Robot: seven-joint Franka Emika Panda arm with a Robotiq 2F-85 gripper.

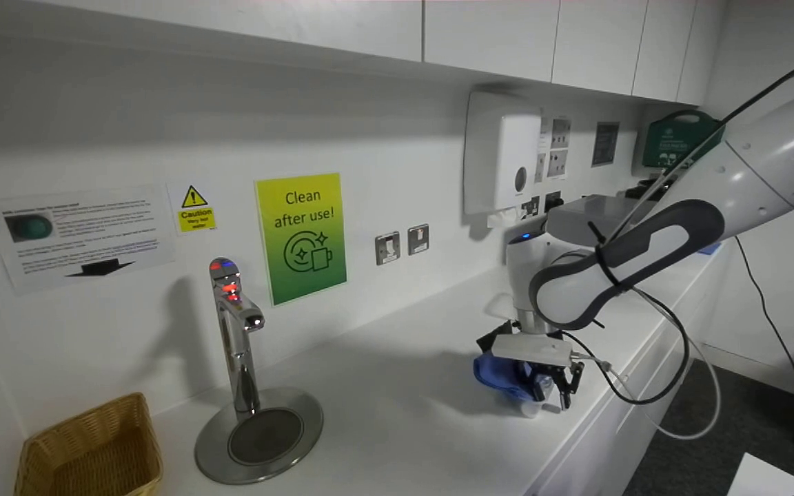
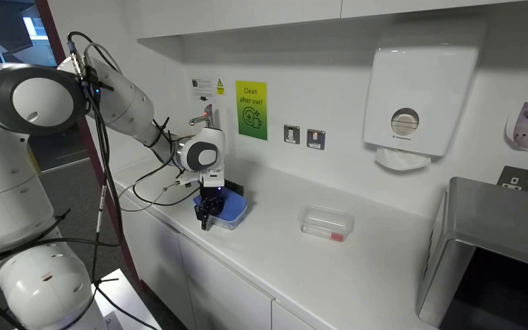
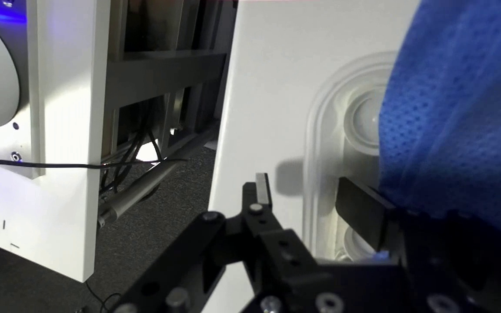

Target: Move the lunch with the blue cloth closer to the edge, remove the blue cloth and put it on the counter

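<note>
The lunch is a clear, low container point(image 2: 232, 223) standing close to the edge point(image 3: 224, 108) of the white counter point(image 2: 264, 243). Over much of it lies the blue cloth point(image 3: 459, 121), bunched and draped across the top in both exterior views. My gripper point(image 3: 307, 197) points down at the container's side nearest the edge, with its jaws apart. One of its fingers point(image 3: 261, 191) is outside the container's rim, and the other reaches over the inside beside the cloth. Nothing is gripped between them. Round pale shapes show on the container's bottom; the cloth hides the remainder.
A second clear container point(image 2: 326, 222) with a red patch sits farther along the counter, before a grey appliance point(image 2: 502, 215). Toward the opposite end are a tap point(image 1: 235, 331), a round steel sink point(image 1: 266, 437) and a wicker basket point(image 1: 90, 448). Cables hang beside the arm.
</note>
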